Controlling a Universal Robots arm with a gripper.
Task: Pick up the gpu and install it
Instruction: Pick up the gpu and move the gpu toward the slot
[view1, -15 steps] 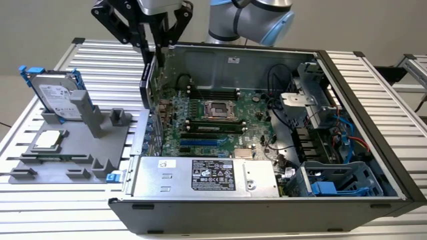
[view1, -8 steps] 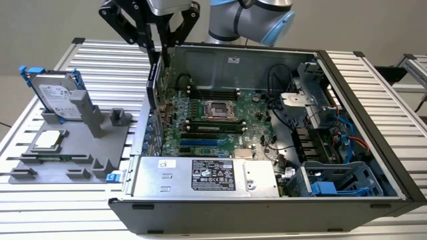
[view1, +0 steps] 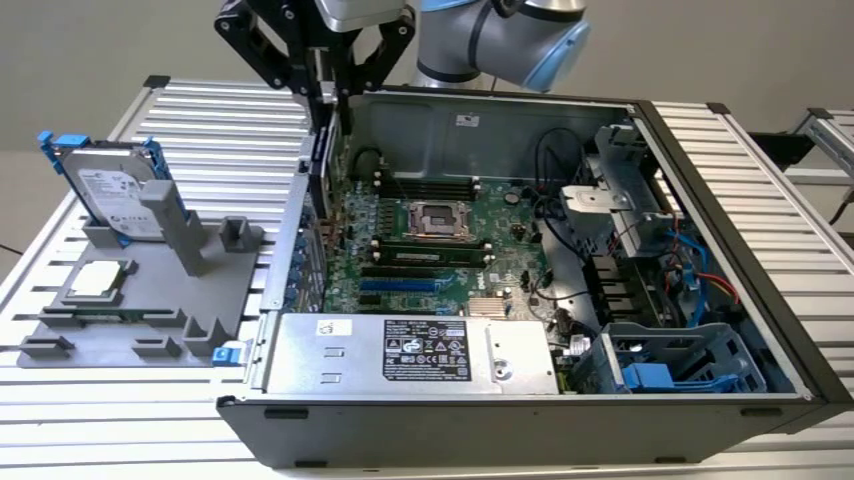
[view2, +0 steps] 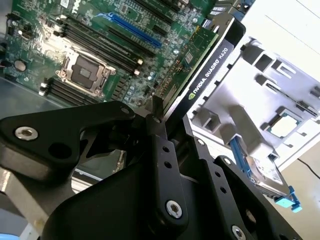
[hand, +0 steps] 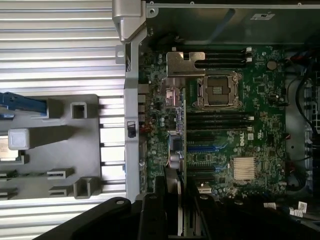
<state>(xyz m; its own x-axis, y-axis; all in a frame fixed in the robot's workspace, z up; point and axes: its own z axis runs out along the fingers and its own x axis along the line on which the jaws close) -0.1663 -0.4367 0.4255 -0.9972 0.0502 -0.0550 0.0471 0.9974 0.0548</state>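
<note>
Open black computer case (view1: 507, 435) on ribbed bench (view1: 200, 130); green motherboard (view1: 358, 240) inside. Black gripper (view2: 159, 115), jaws clamped on thin green-and-black gpu card (view2: 207, 65) over motherboard.

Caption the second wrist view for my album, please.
The robot's hand grips the gpu edge-on over the green motherboard.

A robotics lab or test workshop is being shown: a robot arm (view1: 507, 35) is being held over a ribbed metal table (view1: 214, 120), an opened computer case (view1: 507, 430) is being presented under its gripper (view1: 331, 97), and a grey parts holder (view1: 147, 290) is being displayed to one side of that gripper.
</note>
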